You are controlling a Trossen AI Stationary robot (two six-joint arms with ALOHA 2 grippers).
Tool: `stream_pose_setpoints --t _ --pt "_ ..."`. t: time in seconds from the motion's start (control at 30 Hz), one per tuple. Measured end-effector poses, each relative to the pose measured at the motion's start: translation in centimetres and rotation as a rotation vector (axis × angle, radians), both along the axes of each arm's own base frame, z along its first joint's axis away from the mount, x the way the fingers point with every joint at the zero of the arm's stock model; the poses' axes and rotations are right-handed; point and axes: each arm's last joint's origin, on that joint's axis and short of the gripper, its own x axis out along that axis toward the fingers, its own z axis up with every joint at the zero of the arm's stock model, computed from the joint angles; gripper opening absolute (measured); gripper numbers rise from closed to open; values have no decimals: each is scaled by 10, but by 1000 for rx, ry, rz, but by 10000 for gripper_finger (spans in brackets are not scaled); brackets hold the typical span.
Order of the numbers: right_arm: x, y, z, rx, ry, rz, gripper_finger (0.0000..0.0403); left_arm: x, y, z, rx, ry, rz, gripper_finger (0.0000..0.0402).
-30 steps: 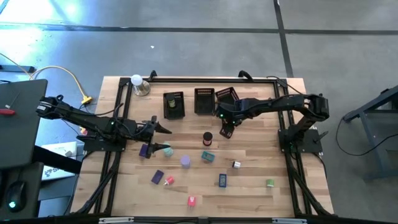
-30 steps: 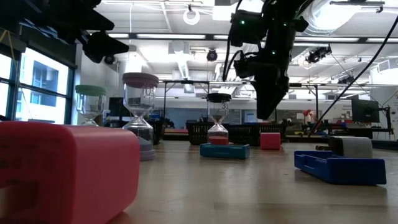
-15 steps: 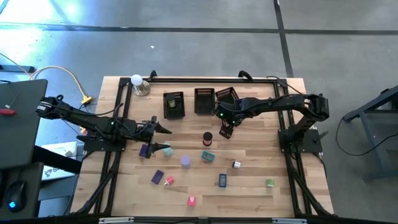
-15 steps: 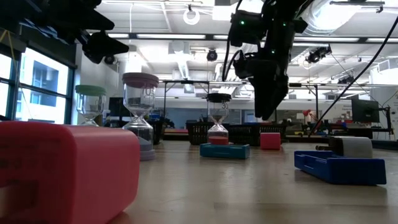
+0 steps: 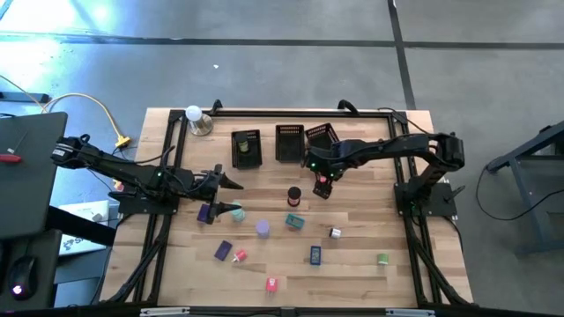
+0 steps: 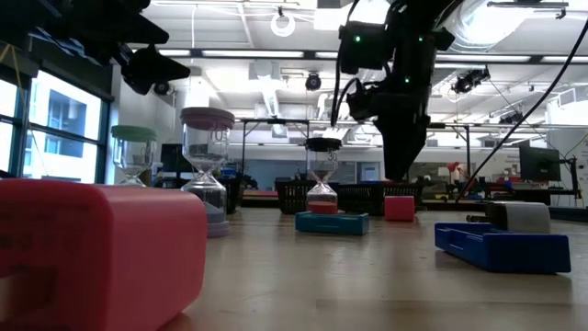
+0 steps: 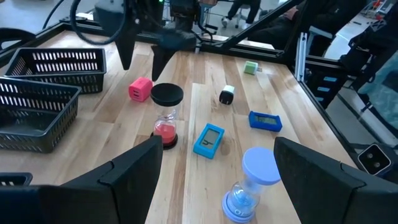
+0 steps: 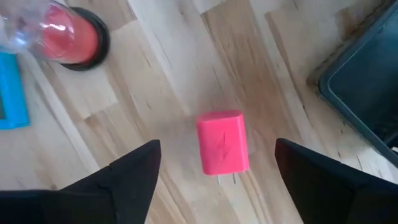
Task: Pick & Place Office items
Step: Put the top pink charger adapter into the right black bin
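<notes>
Small office items lie scattered on the wooden table: a pink block with a lightning mark (image 8: 222, 142), a black-capped hourglass (image 5: 293, 195), a teal flat piece (image 5: 294, 222), a lavender hourglass (image 5: 263, 228) and a blue piece (image 5: 315, 254). My right gripper (image 8: 217, 143) is open and points down above the pink block (image 5: 322, 180), with a finger on either side and clear of it. The block rests on the table (image 6: 399, 208). My left gripper (image 5: 234, 184) is open and hovers over the table's left half, touching nothing.
Three black mesh baskets (image 5: 247, 148) (image 5: 289, 143) (image 5: 321, 136) stand along the far edge, the rightmost just beyond my right gripper. A white ball on a metal base (image 5: 196, 119) sits at the far left corner. More pieces lie near the front: a pink block (image 5: 271, 283) and a green one (image 5: 382, 259).
My right gripper has shifted slightly toward the pink block and come more upright above it. Nothing on the table has moved.
</notes>
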Motion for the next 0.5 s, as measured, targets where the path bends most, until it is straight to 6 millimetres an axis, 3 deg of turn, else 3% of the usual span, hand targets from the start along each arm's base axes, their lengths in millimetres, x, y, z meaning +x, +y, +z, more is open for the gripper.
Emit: stream_pose_setpoints --t 0.5 --pt "9 -2 -34 0 101 46 302 0 0 0 23 0 -8 301"
